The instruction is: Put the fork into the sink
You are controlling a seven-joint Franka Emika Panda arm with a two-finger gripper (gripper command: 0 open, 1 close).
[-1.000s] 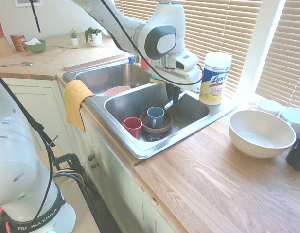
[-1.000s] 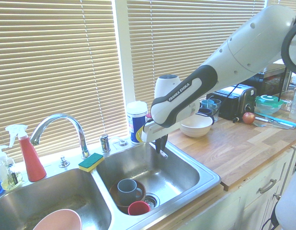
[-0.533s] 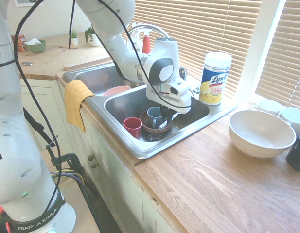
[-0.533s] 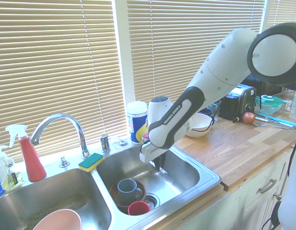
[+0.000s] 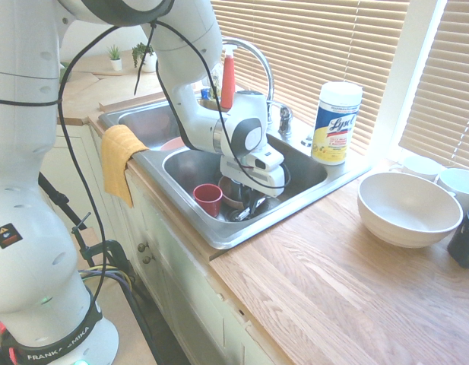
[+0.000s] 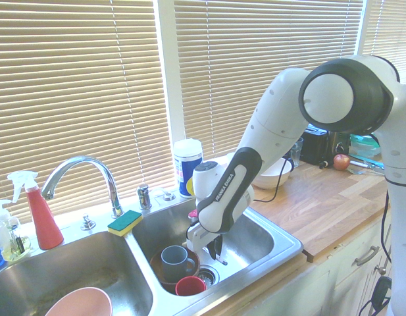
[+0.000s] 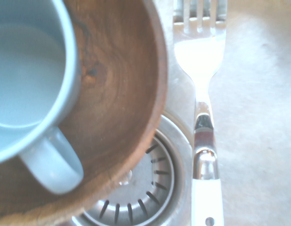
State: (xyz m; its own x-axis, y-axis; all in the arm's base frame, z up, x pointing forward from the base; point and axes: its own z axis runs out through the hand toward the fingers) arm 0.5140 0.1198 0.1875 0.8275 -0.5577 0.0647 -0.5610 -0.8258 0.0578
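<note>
**Fork held low in the right basin, over the drain**

The fingers (image 6: 216, 251) are closed on the fork (image 7: 205, 136), gripping it by the tines; the white handle points away from the wrist, as the wrist view shows. The gripper points down inside the sink (image 5: 291, 204), in the basin nearer the table (image 5: 348, 289). Whether the tines touch the basin floor I cannot tell. In the wrist view the fork lies just beside the drain strainer (image 7: 136, 193) and the rim of the brown bowl (image 7: 121, 94), apart from both.

The fork looks light, stiff and slim. Its polished metal neck and tines are likely slippery; the white handle, probably plastic, is flatter and looks the better place to hold. It should survive a short drop, though it may bounce or clatter on the steel.

The sink is brushed stainless steel, rectangular, with a shiny rim. The bowl is round, glazed or wooden, with a streaked brown inside; a grey-blue mug (image 7: 27, 80) stands in it, smooth, with a thick loop handle. A small red cup (image 5: 208, 198) stands next to the bowl. The table is pale wood with visible grain.
</note>
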